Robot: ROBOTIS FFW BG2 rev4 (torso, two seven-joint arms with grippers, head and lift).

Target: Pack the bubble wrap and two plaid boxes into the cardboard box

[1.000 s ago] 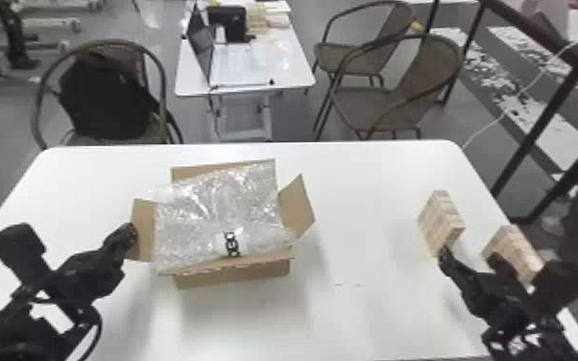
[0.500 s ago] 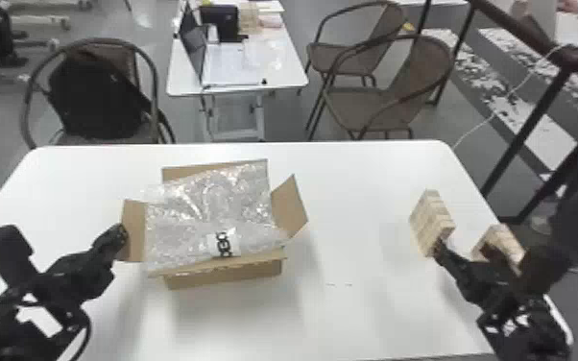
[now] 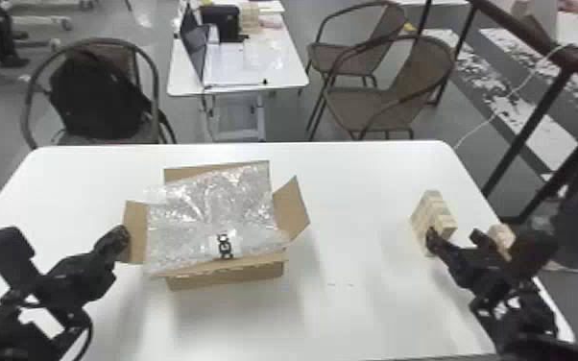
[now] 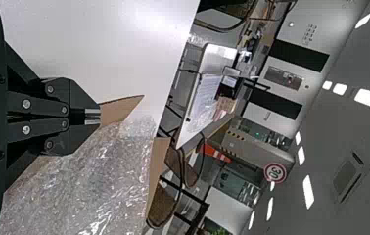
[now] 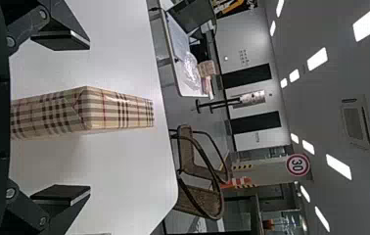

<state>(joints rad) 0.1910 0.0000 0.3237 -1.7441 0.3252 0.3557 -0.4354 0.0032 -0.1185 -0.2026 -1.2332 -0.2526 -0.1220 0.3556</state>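
In the head view my left gripper [image 3: 119,236] is at the left flap of the cardboard box [image 3: 228,281]; the left wrist view has the left gripper [image 4: 93,116] shut beside a flap. Bubble wrap [image 3: 211,211] lies over the box's opening between the flaps. My right gripper [image 3: 453,234] stands around the near end of one plaid box [image 3: 431,216] in the head view. In the right wrist view the right gripper [image 5: 89,117] is open, with that plaid box [image 5: 109,110] between its spread fingers, touching neither. The other plaid box [image 3: 501,237] is partly behind the right arm.
The white table [image 3: 360,192] has its right edge close by the right arm and second plaid box. Beyond its far edge stand chairs [image 3: 374,96] and a smaller table [image 3: 273,67] with a laptop.
The head view has shifted slightly, moving the whole scene a little leftward at first. My left gripper looks nearly unmoved relative to the boxes; the right has moved forward around its plaid box.
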